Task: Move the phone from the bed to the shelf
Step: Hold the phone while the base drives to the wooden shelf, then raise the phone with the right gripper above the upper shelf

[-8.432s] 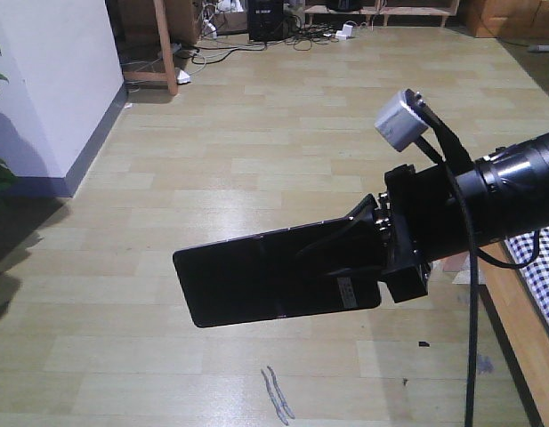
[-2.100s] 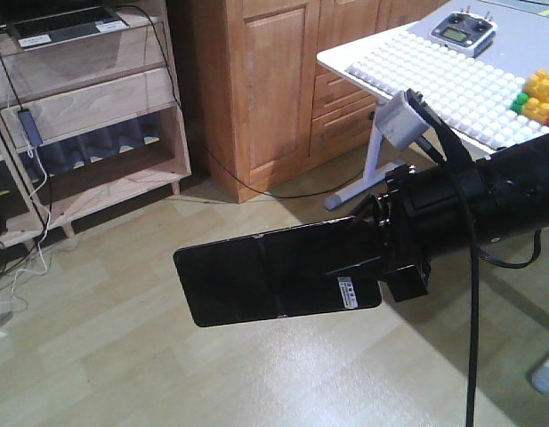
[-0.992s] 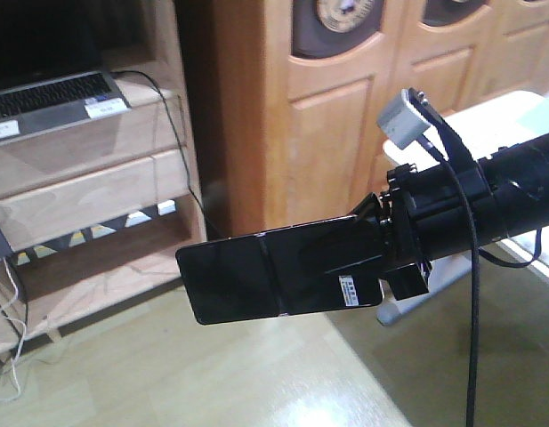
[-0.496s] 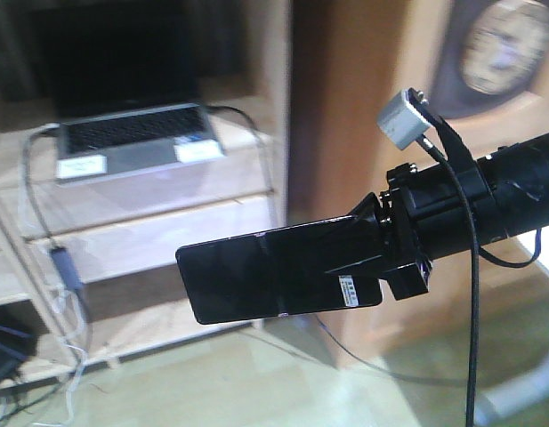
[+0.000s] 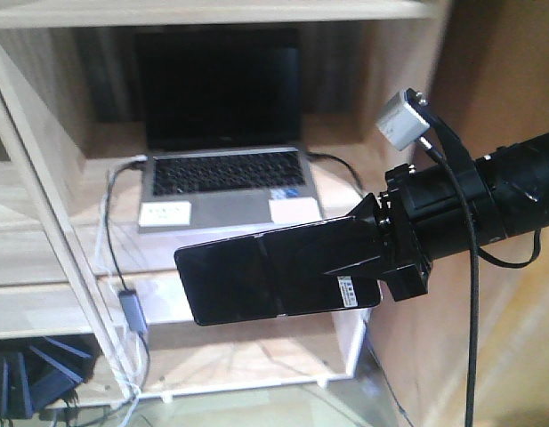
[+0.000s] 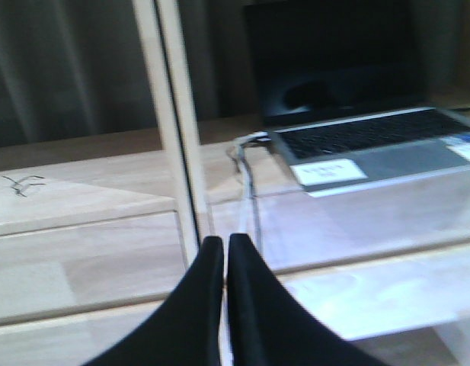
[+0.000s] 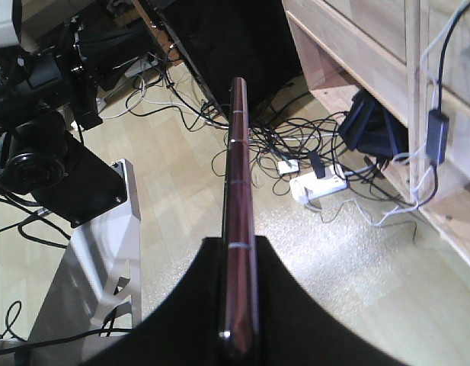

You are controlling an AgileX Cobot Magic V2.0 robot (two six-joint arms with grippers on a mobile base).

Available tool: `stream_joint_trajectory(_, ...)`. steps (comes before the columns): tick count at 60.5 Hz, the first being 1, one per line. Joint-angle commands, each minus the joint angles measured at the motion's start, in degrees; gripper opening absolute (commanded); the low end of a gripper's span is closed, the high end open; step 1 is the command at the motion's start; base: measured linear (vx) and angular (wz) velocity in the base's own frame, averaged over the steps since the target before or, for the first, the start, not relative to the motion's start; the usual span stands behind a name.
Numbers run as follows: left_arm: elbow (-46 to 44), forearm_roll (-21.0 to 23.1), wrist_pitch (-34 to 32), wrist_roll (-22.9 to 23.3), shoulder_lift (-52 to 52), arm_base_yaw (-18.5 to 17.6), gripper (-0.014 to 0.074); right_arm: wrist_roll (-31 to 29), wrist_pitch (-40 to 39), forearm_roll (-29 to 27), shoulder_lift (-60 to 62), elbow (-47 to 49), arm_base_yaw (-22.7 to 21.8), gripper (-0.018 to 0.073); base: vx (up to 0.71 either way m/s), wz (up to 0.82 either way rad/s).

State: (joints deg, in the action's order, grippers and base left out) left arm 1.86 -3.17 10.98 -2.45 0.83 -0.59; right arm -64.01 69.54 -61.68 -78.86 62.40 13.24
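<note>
Because the right gripper [image 5: 350, 258] is clamped on one end of the phone [image 5: 243, 280], most of the black slab juts out free, which I'd judge leaves room to set it down flat; the arm reaches out roughly level, holding it in the air before the shelf [image 5: 43, 298], in front of the laptop [image 5: 225, 178], while the left gripper [image 6: 223, 255] sits pinched together, empty
</note>
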Motion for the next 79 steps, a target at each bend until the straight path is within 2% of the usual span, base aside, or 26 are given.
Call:
stream_joint_trajectory(1, -1.46, 0.26, -4.19, 0.22, 0.60, -0.12, 0.0001, -0.36, 4.36, -4.88, 1.91, 1.51, -0.07, -0.0001, 0.30, 0.26)
stream_joint_trajectory(45, -1.46, 0.26, -4.19, 0.22, 0.60, -0.12, 0.0001, -0.36, 4.36, -4.88, 1.91, 1.51, -0.07, -0.0001, 0.25, 0.12)
stream_joint_trajectory(79, -1.46, 0.26, -4.19, 0.22, 0.60, -0.12, 0.0001, -0.36, 4.36, -4.88, 1.91, 1.51, -0.07, -0.0001, 0.09, -0.03)
